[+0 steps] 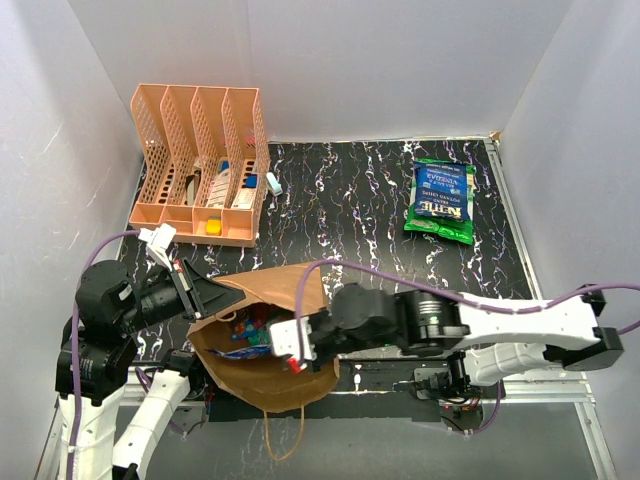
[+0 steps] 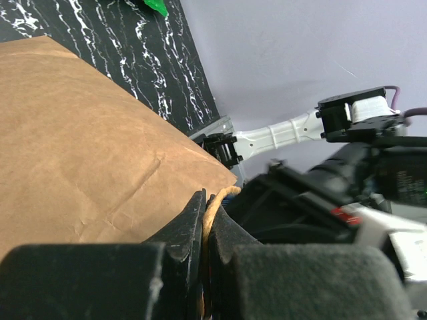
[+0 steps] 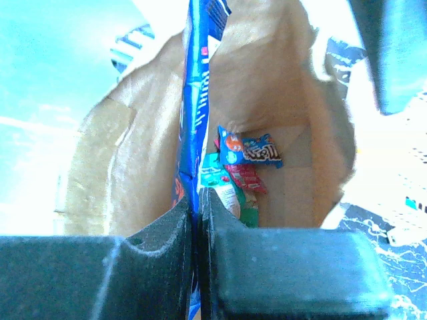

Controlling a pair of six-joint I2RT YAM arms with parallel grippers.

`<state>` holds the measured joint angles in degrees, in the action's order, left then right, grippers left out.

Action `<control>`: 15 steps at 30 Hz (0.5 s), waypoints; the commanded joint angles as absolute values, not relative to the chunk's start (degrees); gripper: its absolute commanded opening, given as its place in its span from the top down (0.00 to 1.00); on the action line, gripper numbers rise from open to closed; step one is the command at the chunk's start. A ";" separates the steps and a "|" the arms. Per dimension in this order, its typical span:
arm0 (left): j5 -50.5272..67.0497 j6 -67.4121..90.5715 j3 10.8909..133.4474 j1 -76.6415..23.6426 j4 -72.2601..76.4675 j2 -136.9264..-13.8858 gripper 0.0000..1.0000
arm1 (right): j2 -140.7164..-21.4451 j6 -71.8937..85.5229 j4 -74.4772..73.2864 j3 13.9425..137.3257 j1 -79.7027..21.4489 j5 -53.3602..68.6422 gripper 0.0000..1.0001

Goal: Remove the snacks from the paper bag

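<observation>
You are seeing the left arm [image 1: 95, 330] and right arm [image 1: 510, 322] showing white links with black joints, purple cables [image 1: 390, 272] trailing off both, and the right gripper [image 1: 292, 350] wearing a white shell and matte black fingers [image 3: 160, 230].

The left arm [image 1: 100, 330] is folded at the elbow, wrist level. The left gripper [image 2: 205, 202] is clamped tight on the handle [image 2: 224, 192] of the paper bag [image 2: 80, 153]. The right arm [image 1: 500, 320] stretches out high and long. The right gripper [image 3: 198, 197] is pinched on a blue packet [image 3: 193, 100] that runs on ahead of its fingertips.
</observation>
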<state>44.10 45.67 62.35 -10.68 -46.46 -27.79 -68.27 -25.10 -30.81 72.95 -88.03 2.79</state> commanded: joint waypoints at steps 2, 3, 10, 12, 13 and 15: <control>41.60 44.82 62.83 -10.63 -48.05 -28.78 1.00 | -60.49 -19.63 -27.50 80.45 -88.13 -3.34 0.93; 41.50 44.76 62.57 -10.61 -48.34 -28.89 1.00 | -59.52 -19.10 -25.79 81.15 -88.15 -6.58 0.93; 39.61 44.82 62.05 -10.64 -49.98 -30.54 1.00 | -56.88 -26.45 7.19 76.05 -87.89 -47.54 0.93; 38.75 44.98 62.06 -10.67 -49.93 -30.98 1.00 | -58.36 -37.80 19.56 72.97 -85.68 -52.52 0.93; 38.31 45.11 62.10 -10.64 -49.93 -31.25 1.00 | -59.46 -41.59 24.10 71.82 -82.98 -52.99 0.93; 37.28 45.30 62.14 -10.65 -50.00 -31.35 1.00 | -61.86 -41.20 26.19 72.17 -75.70 -53.05 0.93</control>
<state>39.44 45.39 62.11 -10.68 -49.19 -30.44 -57.93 -30.55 4.99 73.73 -84.99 -40.29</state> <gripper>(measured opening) 0.007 0.077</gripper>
